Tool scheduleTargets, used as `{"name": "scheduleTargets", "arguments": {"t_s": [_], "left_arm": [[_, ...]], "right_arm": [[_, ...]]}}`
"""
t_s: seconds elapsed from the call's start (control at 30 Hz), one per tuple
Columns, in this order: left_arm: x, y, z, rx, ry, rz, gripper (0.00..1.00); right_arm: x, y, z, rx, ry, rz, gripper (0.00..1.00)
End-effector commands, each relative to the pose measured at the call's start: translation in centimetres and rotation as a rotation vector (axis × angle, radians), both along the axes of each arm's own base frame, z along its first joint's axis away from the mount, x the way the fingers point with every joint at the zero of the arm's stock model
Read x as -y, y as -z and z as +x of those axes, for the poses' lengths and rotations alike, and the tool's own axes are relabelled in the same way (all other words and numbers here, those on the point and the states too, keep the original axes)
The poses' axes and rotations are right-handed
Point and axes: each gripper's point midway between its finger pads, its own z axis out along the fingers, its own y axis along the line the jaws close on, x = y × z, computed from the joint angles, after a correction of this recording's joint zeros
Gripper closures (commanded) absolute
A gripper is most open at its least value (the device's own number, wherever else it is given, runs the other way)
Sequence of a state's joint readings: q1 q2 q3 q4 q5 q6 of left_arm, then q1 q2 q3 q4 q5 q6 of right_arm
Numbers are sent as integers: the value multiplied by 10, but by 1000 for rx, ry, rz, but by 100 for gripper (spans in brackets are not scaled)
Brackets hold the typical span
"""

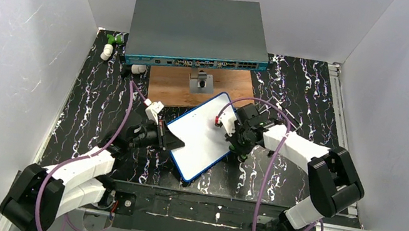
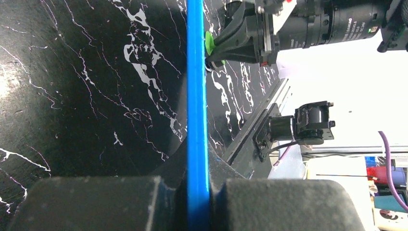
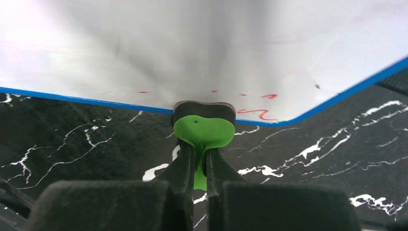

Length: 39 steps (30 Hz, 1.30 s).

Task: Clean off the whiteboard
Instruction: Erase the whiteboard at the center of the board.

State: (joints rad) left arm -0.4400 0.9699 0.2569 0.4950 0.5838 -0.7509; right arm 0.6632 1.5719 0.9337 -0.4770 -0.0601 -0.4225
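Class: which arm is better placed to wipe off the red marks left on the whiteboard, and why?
The right. The right hand grips a green eraser against the whiteboard edge beside the red marks; the left hand is clamped on the blue frame, holding the board.

Left arm [image 1: 85,165]: wearing white link shells and black joint housings, sitting left of the base plate [image 1: 192,208].
Right arm [image 1: 301,148]: carrying matching white shells and black joints, right of the base plate.
Cables [image 1: 129,108]: purple, looping along both arms.
Left gripper [image 2: 197,202]: showing blocky matte-black finger pads [image 2: 96,202].
Right gripper [image 3: 201,156]: showing slim black fingers [image 3: 185,168].
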Motion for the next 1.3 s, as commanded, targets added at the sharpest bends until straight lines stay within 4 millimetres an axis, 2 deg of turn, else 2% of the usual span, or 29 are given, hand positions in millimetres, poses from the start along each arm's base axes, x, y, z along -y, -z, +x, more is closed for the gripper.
{"name": "scheduleTargets", "arguments": {"t_s": [0.0, 0.07, 0.13, 0.2, 0.33, 0.43, 0.5, 0.73, 1.03, 1.17, 1.27], "left_arm": [[11, -14, -13, 10, 90, -73, 100], [11, -13, -12, -2, 81, -75, 100], [10, -8, -13, -29, 69, -67, 100], [8, -3, -13, -52, 53, -54, 100], [3, 9, -15, -106, 24, -25, 100], [1, 19, -16, -152, 15, 1, 100], [1, 24, -17, -177, 9, 14, 100], [-7, 38, -20, -232, -5, 99, 100], [-17, 51, -26, -250, -25, 157, 100], [-17, 51, -25, -248, -25, 159, 100], [-17, 51, -25, -244, -24, 158, 100]], "right_arm": [[-44, -9, -30, -74, -176, 104, 99], [-57, -11, -57, -123, -287, 128, 99], [-65, -13, -69, -144, -338, 151, 99], [-64, -12, -57, -107, -288, 134, 99], [-37, -10, 0, 18, -60, 81, 99], [-14, -12, 28, 75, 69, 63, 99], [-7, -12, 39, 104, 111, 55, 99], [-12, -19, 50, 114, 110, 73, 99], [-12, -26, 76, 95, 166, 109, 99], [-16, -27, 74, 72, 173, 130, 99], [-23, -25, 60, 8, 152, 164, 99]]}}
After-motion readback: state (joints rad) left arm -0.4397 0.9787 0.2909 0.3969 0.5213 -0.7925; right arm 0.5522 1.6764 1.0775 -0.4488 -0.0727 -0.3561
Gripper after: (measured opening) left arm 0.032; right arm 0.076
